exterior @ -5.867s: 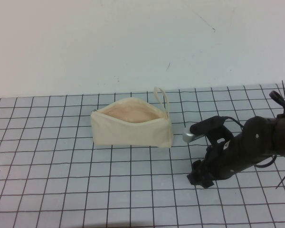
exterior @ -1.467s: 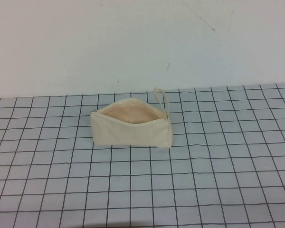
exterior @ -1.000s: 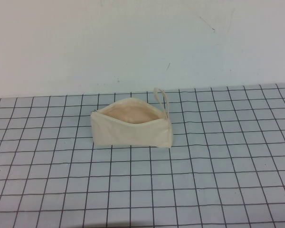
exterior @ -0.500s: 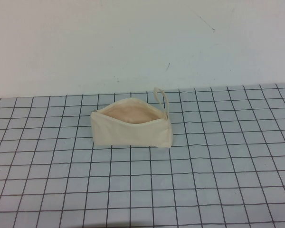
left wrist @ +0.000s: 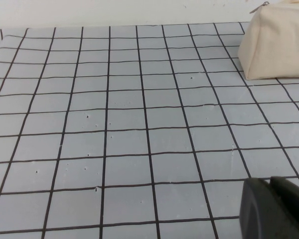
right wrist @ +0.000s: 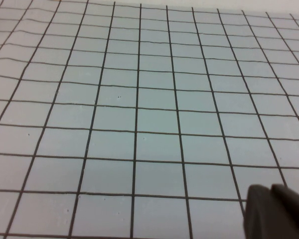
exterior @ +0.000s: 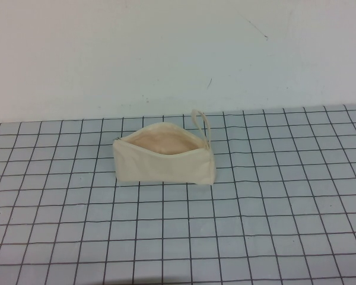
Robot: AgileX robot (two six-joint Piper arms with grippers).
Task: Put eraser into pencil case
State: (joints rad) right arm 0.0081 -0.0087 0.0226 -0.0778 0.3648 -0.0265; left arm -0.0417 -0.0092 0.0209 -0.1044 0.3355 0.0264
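Observation:
The cream-white pencil case (exterior: pixel 164 158) stands on the gridded table with its zip mouth open upward, peach lining showing and its loop strap at the far right end. One end of it also shows in the left wrist view (left wrist: pixel 279 44). The eraser shows in no view. Neither arm shows in the high view. My left gripper (left wrist: pixel 274 206) is shut and empty, low over the mat, well away from the case. My right gripper (right wrist: pixel 276 211) is shut and empty over bare grid.
The grey mat with black grid lines (exterior: pixel 255 237) covers the whole table. A plain white wall (exterior: pixel 166 53) rises behind it.
About six seconds ago my right arm reached over the table to the right of the case; it has since withdrawn out of the high view. Nothing has moved in the last 1.5 seconds.

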